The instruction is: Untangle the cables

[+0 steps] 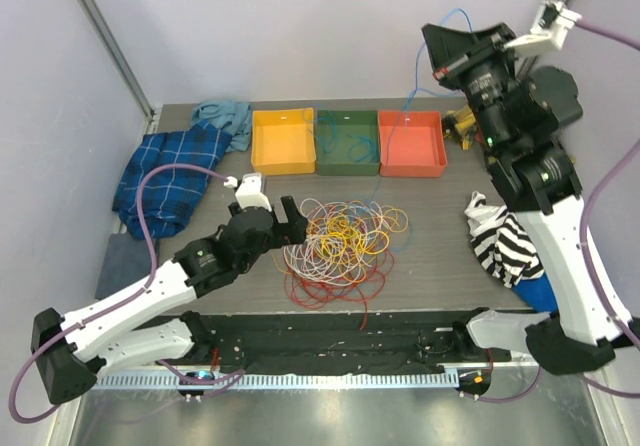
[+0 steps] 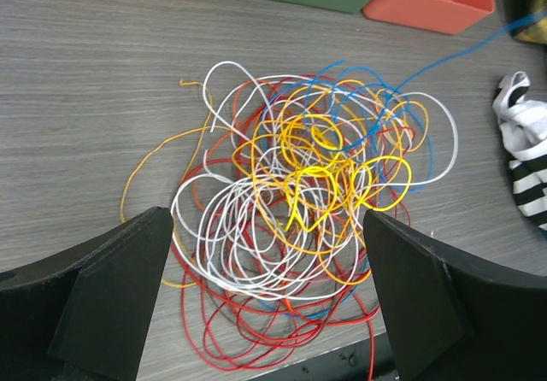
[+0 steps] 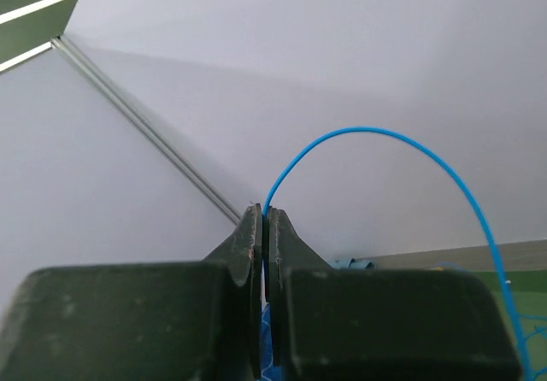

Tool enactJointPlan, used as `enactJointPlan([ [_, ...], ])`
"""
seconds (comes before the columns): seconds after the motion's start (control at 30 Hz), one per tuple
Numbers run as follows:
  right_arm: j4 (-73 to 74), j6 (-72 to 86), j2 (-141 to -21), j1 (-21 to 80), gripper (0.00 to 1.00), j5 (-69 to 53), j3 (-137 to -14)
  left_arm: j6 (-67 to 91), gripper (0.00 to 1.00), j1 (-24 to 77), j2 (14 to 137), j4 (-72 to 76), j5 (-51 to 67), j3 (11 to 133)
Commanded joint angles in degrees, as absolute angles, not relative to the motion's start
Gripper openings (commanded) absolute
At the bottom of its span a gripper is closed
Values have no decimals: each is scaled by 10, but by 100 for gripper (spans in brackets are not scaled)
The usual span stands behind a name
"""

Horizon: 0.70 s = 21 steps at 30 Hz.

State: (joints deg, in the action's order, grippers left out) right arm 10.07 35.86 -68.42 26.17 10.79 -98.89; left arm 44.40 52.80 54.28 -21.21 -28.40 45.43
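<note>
The cables (image 1: 340, 241) lie in one tangled heap of red, orange, yellow, white and blue loops on the table's middle. They also fill the left wrist view (image 2: 291, 219). My left gripper (image 1: 287, 228) is open and well above the table at the heap's left edge, and its fingers (image 2: 128, 287) hover above the heap (image 2: 267, 227). My right gripper (image 1: 432, 54) is raised high above the red bin, shut on a blue cable (image 1: 412, 96). That cable arcs out of the jaws (image 3: 264, 214) in the right wrist view (image 3: 385, 133) and runs down toward the heap.
A yellow bin (image 1: 283, 162), a green bin (image 1: 347, 166) and a red bin (image 1: 412, 166) stand in a row at the back. A blue plaid cloth (image 1: 165, 176) and a teal cloth (image 1: 225, 116) lie at the left. A striped cloth (image 1: 505, 241) lies at the right.
</note>
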Motion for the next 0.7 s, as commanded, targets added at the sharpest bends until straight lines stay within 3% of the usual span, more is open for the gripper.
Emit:
enactJointPlan([
  [0.0,143,342,-753,263,1,50,-1109,425,100,529,528,-97,-274,420],
  [0.13,160,362,-784,263,1,21,-1129,360,100,531,549,153,-245,342],
  [0.17,158,364,-782,262,1,19,-1124,343,100,531,565,268,-228,320],
  [0.23,148,371,-777,264,1,19,-1106,283,100,531,633,356,-207,318],
  [0.67,138,434,-727,264,1,-54,-1045,163,100,535,994,623,-115,515],
])
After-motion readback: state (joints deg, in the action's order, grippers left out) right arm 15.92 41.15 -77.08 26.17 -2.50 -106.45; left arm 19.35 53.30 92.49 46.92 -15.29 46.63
